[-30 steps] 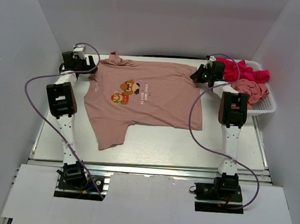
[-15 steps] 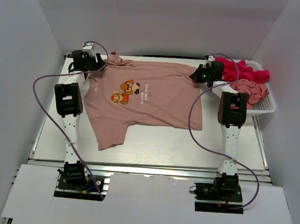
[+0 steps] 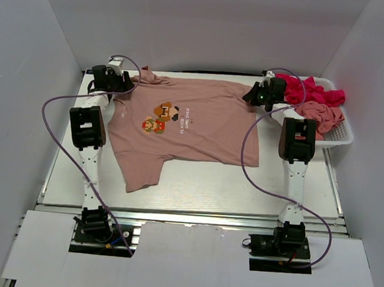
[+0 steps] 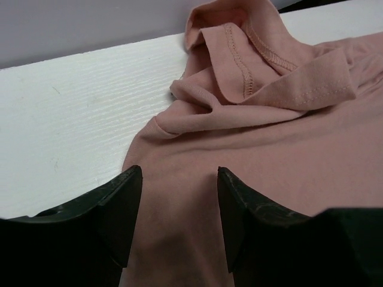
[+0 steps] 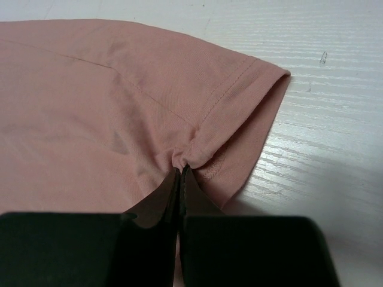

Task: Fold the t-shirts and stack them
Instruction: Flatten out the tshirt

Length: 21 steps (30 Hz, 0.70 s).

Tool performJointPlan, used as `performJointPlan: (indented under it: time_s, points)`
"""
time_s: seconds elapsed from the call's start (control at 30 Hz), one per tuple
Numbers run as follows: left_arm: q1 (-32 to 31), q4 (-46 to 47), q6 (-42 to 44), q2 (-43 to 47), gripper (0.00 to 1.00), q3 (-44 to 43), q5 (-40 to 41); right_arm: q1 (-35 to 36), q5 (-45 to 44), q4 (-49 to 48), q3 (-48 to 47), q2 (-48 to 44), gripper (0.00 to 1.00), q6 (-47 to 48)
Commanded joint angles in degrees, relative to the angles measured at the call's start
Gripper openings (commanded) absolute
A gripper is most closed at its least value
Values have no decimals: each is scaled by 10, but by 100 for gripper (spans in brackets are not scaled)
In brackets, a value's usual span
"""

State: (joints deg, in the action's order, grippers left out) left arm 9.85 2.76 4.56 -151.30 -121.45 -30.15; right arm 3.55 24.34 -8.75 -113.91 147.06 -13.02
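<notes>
Left of the white mesh basket (image 3: 344, 132), spread print-up on the table (image 3: 242, 187): salmon t-shirt (image 3: 186, 126), mostly flat, with one stitched fold bunched up at the corner farthest from the basket. Heaped inside the basket: magenta t-shirt (image 3: 312, 93) and second salmon t-shirt (image 3: 322, 115).

Right gripper (image 5: 181, 172), at the shirt edge nearest the basket: jaws together, pinching a small pucker of cloth just behind a stitched hem. Left gripper (image 4: 178, 173), at the corner far from the basket: jaws apart, straddling flat cloth below the crumpled fold, clamped on nothing.

Looks light, limp and a little stretchy. Probably sags and drapes once lifted and slides easily over the smooth tabletop; nothing fragile. Best taken at stitched hems or seams, both layers together, at matching corners, to lift evenly without fresh wrinkles.
</notes>
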Motion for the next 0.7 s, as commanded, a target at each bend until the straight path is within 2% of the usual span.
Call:
performJointPlan:
  time_s: [0.0, 0.13, 0.43, 0.67]
  points:
    - [3, -53, 45, 43, 63, 18, 17, 3, 0, -5, -27, 5, 0, 10]
    - [3, -60, 64, 57, 63, 17, 38, 3, 3, -6, -29, 9, 0, 8]
    - [11, -67, 82, 63, 79, 5, 67, 3, 4, -6, -31, 9, 0, 8]
    - [17, -58, 88, 56, 82, -2, 69, 3, 4, -5, -31, 8, 0, 8]
